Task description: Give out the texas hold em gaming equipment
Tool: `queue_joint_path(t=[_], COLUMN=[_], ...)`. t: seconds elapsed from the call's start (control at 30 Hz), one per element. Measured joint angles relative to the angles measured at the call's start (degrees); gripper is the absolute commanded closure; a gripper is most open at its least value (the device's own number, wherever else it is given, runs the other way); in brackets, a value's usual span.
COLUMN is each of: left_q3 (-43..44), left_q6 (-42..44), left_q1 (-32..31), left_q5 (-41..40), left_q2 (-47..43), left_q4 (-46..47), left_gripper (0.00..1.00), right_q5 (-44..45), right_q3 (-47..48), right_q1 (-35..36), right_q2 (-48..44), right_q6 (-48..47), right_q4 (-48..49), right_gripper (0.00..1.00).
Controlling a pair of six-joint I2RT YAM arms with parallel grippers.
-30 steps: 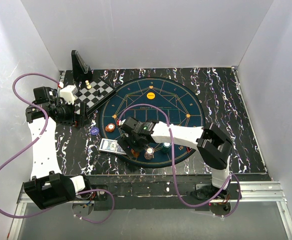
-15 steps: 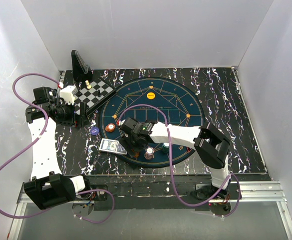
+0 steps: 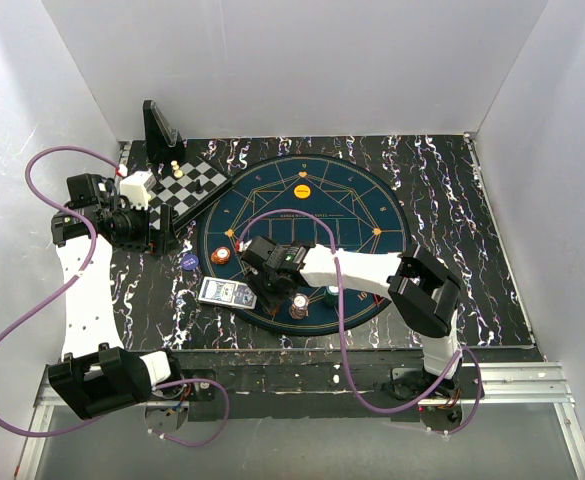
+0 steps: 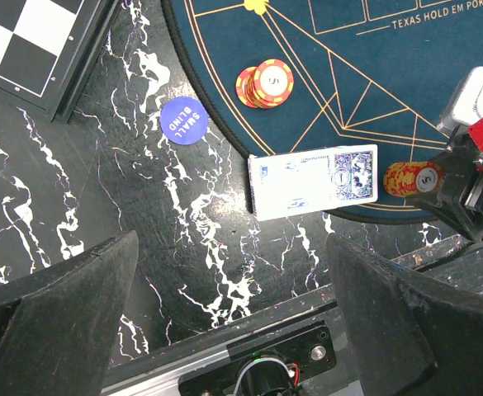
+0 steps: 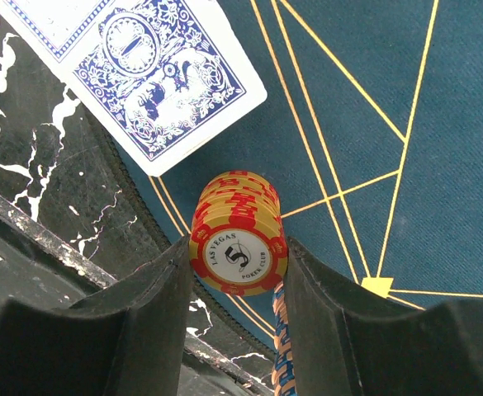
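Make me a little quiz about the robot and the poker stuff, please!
1. True or false: the cards lie partly on the blue mat and partly on the black table.
2. What stands between the right gripper's fingers? A a spoon, B a stack of chips, C a ball.
3. Fill in the gap: the left gripper is wide ___, with nothing between its fingers.
Key: 1 true; 2 B; 3 open.
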Motion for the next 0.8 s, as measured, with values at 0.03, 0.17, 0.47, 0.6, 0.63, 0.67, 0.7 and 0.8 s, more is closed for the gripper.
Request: queue_joint_path(t=[0.03, 0.17, 0.47, 0.6, 0.63, 0.67, 0.7, 0.8], left_q3=[0.0, 0.0, 0.0, 0.0, 0.0, 0.0, 0.0, 0.0], left_q6=[0.0, 0.0, 0.5, 0.5, 0.5, 0.5, 0.5, 0.6], left_q1=[0.0, 0.0, 0.0, 0.0, 0.0, 0.0, 0.0, 0.0], left_q5=[0.0, 0.0, -0.2, -0.2, -0.2, -0.2, -0.2, -0.2], left_q2=[0.0, 0.0, -0.2, -0.3, -0.3, -0.3, -0.3, -0.3], left_q4=[0.0, 0.0, 0.0, 0.0, 0.0, 0.0, 0.0, 0.0], left_gripper=[0.02, 0.02, 0.02, 0.02, 0.02, 0.02, 0.02, 0.02], right_q5=[0.0, 0.0, 0.0, 0.3, 0.4, 0.7, 0.9, 1.8], right_q3=[0.0, 0.0, 0.1, 0.3, 0.4, 0.5, 0.8, 2.1], right_q1=[0.0, 0.0, 0.0, 0.0, 0.0, 0.0, 0.0, 0.0], right_q2=[0.0, 0.0, 2.0, 2.1, 2.1, 2.1, 2.1, 2.1], right_q6=[0.0, 0.0, 0.0, 0.0, 0.0, 0.0, -0.1, -0.4], right_q4=[0.0, 0.0, 0.2, 0.1, 0.0, -0.1, -0.3, -0.9], right_gripper=[0.51, 0.44, 0.47, 0.50, 0.50, 0.50, 0.49, 0.47])
